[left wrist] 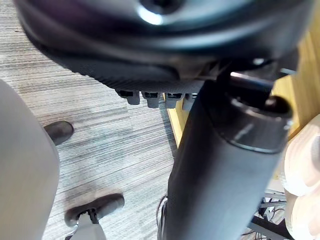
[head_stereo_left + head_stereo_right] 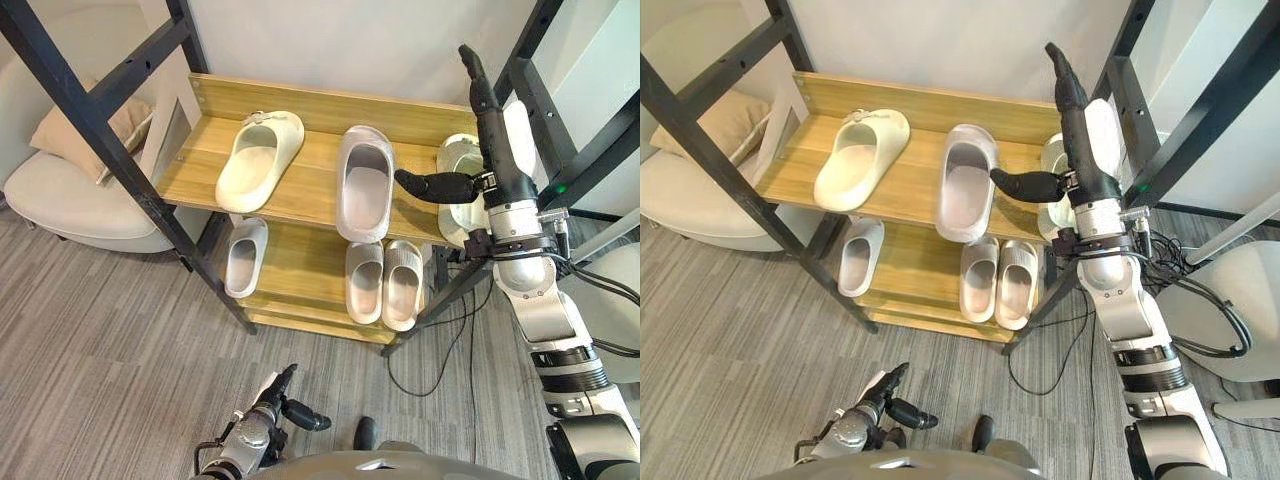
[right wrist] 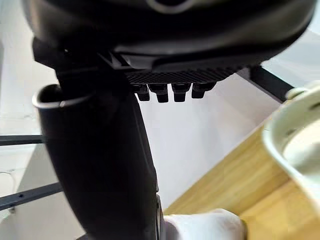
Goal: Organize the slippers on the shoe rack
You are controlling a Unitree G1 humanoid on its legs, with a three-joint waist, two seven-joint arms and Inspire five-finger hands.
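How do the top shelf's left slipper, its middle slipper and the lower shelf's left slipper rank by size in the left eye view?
Largest: middle slipper.
Then left slipper, close to it, so unsure.
Smallest: lower slipper, though it lies farther from the camera.

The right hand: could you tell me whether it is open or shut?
Open: the right hand shows straight fingers, its thumb spread sideways, holding nothing.

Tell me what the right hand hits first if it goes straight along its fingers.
Probably the white wall behind the shoe rack: the right hand points straight fingers over the back board, above the rightmost slipper. Depth is unclear.
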